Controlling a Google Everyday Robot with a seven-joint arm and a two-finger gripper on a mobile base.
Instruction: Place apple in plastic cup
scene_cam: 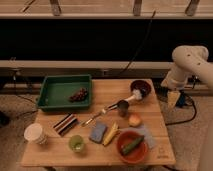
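Here's the arm [189, 62] coming in at the right, smooth off-white casing all over, thick rounded links meeting at a bulging joint; soft shading sits under the curves. At its tip the gripper [173, 98] hangs just off the right edge of the table [107, 92], a pale yellowish wedge narrowing downward; jaws apart, nothing between them.

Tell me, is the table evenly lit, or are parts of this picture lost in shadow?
Camera view: warm light falls on the wooden table, so the apple and plastic cup are well lit; the backdrop behind is near black; the gripper, off the table's right edge below the white arm, sits in dimmer light.
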